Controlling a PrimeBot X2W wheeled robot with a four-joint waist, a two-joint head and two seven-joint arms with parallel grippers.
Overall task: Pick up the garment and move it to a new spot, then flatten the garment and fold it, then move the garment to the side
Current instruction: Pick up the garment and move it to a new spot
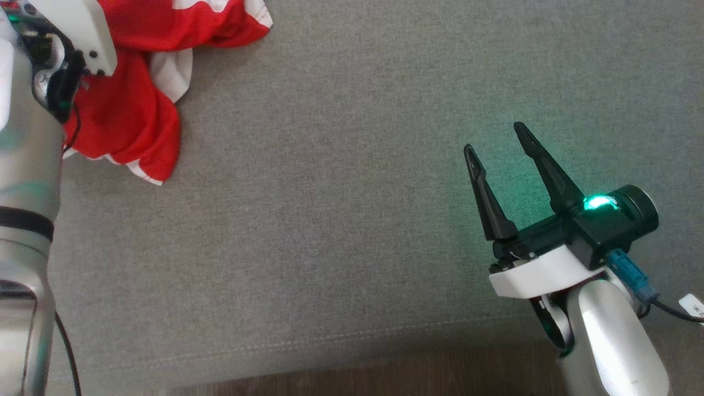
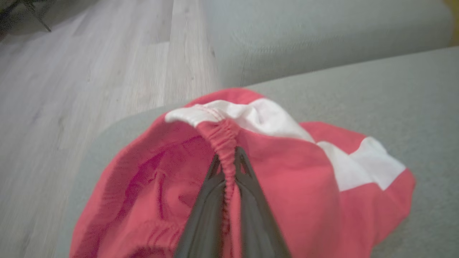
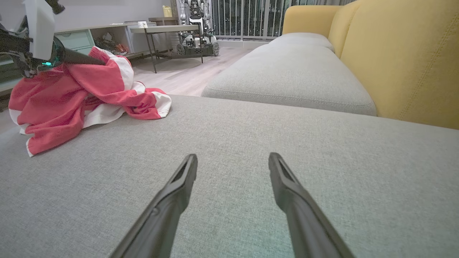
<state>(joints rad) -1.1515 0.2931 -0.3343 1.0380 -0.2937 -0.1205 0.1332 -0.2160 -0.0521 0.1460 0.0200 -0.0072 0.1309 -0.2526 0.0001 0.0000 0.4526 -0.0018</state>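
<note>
Where the head view looks down on the grey sofa cushion [image 1: 330, 220], the red-and-white garment [image 1: 132, 110] bunches at 10 o'clock; the right end effector [image 1: 492, 137], at 4 o'clock, gapes wide. Left wrist view: the left end effector [image 2: 228, 157] is clamped on the garment. Right wrist view: garment at 10 o'clock.

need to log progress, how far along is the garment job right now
Done: the left gripper is shut on an elastic band of the red and white garment. In hand: the pick-up, one part raised while the rest lies crumpled on the grey cushion. Left: moving it to a new spot, flattening, folding, setting it aside. The right gripper is open and apart from it.
</note>
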